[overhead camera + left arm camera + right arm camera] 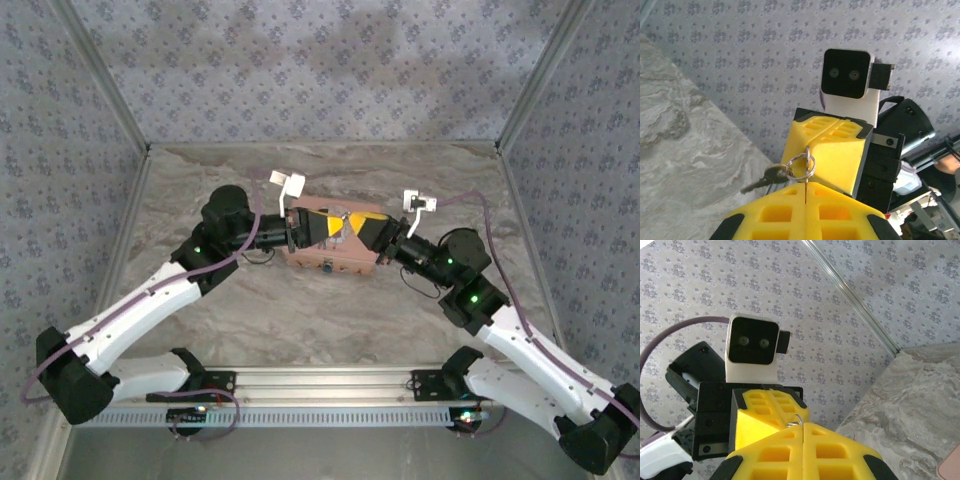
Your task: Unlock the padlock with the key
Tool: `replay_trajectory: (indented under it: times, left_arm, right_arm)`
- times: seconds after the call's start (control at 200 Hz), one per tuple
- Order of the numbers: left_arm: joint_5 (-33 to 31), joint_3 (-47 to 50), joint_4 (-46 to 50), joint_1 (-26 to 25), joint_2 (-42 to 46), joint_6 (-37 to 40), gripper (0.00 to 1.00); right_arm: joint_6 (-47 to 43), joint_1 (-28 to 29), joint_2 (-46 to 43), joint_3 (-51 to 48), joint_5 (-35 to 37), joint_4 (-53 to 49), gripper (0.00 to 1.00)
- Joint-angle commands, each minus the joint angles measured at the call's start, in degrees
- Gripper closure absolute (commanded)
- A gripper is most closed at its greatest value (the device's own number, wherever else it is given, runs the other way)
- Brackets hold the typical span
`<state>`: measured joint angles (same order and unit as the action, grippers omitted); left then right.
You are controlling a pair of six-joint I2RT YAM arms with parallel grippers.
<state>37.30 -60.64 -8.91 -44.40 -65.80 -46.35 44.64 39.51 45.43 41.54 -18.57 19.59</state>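
Heads up on your jaws: the left gripper (805, 200) has its yellow fingers pressed flat together, with just a hairline seam between them. The right gripper (802, 432) is the same, pads tight against each other. The two pairs meet tip to tip, nose against nose.

Right at that meeting point sits the key ring (801, 166), touching both sets of tips. The key (762, 179) hangs off it and sticks out sideways past your left fingertips, blade pointing away from the jaws. From the right wrist you only get a little arc of wire poking up at the tip of the seam. Both pairs are closed at the ring, but I honestly can't tell which one is doing the pinching.

I can pick out the padlock. From the top camera there's a silvery speck (345, 224) in between the two tips, which is the ring. The lock is on the pink tin, and the yellow fingers don't cover it.

The pink tin (330, 262) lies on the marbled table (685, 150) just under both jaws. Its near face has a small bluish padlock.
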Motion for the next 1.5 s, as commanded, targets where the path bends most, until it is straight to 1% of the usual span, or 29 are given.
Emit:
replay_trajectory:
  times: [0.0,0.025,0.035,0.04,0.045,0.075,0.16,0.235,0.375,0.445,0.495,0.59,0.605,0.64,0.695,0.834,0.949,1.029,1.084,1.134,1.174,1.209,1.254,1.319,1.444,1.494]
  left_arm:
    - [-2.3,-5.1,8.7,-0.4,0.4,5.4,1.00]
    - [-2.9,-6.2,11.6,-0.4,0.1,6.5,1.00]
    - [-3.2,-6.7,12.7,-0.4,0.1,7.0,1.00]
    - [-3.4,-6.9,13.6,-0.4,-0.1,7.1,1.00]
    - [-3.6,-7.1,14.3,-0.4,-0.2,7.4,1.00]
    - [-4.4,-8.5,18.2,-0.3,-0.8,8.8,1.00]
    - [-6.6,-12.4,29.9,-0.1,-3.8,12.1,1.00]
    - [-7.0,-14.6,37.7,0.2,-7.2,13.7,1.00]
    - [-6.4,-16.3,47.4,0.2,-13.9,15.9,1.00]
    - [-8.4,-18.3,54.9,0.0,-17.7,18.2,1.00]
    - [-11.2,-20.2,60.0,-0.6,-20.3,20.6,1.00]
    - [-18.6,-24.4,69.2,-2.4,-24.8,25.0,1.00]
    - [-19.5,-25.1,70.4,-2.8,-25.3,25.6,1.00]
    - [-21.9,-26.9,73.1,-3.8,-26.3,27.1,1.00]
    - [-26.6,-29.9,77.7,-5.5,-27.9,29.2,1.00]
    - [-35.2,-35.3,86.5,-8.7,-31.1,32.7,1.00]
    - [-38.2,-37.3,90.7,-9.8,-33.0,34.7,1.00]
    - [-39.0,-37.4,92.0,-9.9,-33.8,35.4,1.00]
    - [-38.0,-38.1,93.1,-10.5,-34.1,35.4,1.00]
    - [-37.9,-37.6,92.0,-11.8,-33.2,36.8,1.00]
    - [-37.9,-35.6,90.1,-11.8,-32.3,37.8,1.00]
    - [-37.2,-36.5,91.5,-11.6,-32.9,37.7,1.00]
    - [-34.7,-38.8,92.2,-12.1,-32.8,37.5,1.00]
    - [-31.6,-38.8,88.3,-13.2,-30.0,38.7,1.00]
    - [-22.4,-37.5,83.2,-10.9,-25.9,39.3,1.00]
    - [-19.7,-37.0,82.1,-10.5,-24.9,39.7,1.00]
  right_arm:
    - [-1.3,-0.7,-2.4,-1.5,3.2,-7.9,0.71]
    - [-1.9,-1.0,-2.9,-1.3,4.2,-10.6,0.63]
    - [-2.2,-1.1,-3.0,-1.3,4.5,-11.3,0.62]
    - [-2.5,-1.2,-3.2,-1.1,5.0,-12.7,0.58]
    - [-2.6,-1.3,-3.4,-1.1,5.3,-13.4,0.56]
    - [-3.7,-1.8,-3.9,-0.8,7.0,-17.3,0.51]
    - [-6.7,-3.1,-5.3,-0.1,11.0,-26.9,0.48]
    - [-6.9,-4.0,-6.2,-0.1,14.5,-33.3,0.46]
    - [-7.7,-5.5,-6.3,-0.2,15.5,-40.6,0.49]
    - [-8.1,-6.5,-4.9,0.7,14.7,-43.7,0.51]
    - [-8.1,-6.8,-3.7,0.9,14.0,-44.6,0.52]
    - [-8.1,-7.1,-0.8,1.5,11.8,-45.7,0.55]
    - [-10.0,-7.0,-0.2,1.6,11.5,-45.8,0.55]
    - [-10.5,-7.0,0.9,1.5,10.4,-45.6,0.57]
    - [-10.5,-7.0,2.2,1.0,8.8,-45.0,0.58]
    - [-9.9,-6.8,3.7,-0.7,6.5,-41.6,0.60]
    - [-9.5,-6.6,5.0,-1.3,5.1,-39.9,0.60]
    - [-9.0,-6.6,5.9,-1.8,4.4,-38.7,0.61]
    - [-9.0,-6.5,6.1,-2.0,4.4,-38.5,0.61]
    - [-9.0,-6.5,6.1,-2.4,4.3,-38.4,0.61]
    - [-9.0,-6.4,5.9,-2.9,4.3,-37.9,0.61]
    - [-9.0,-6.5,5.8,-3.4,4.1,-37.3,0.61]
    - [-9.0,-6.4,5.9,-3.9,3.3,-36.3,0.61]
    - [-7.6,-6.3,5.8,-5.0,1.1,-33.9,0.61]
    - [-6.5,-5.4,4.2,-8.6,-6.1,-23.3,0.62]
    - [-5.7,-5.0,3.3,-10.1,-9.0,-18.2,0.60]
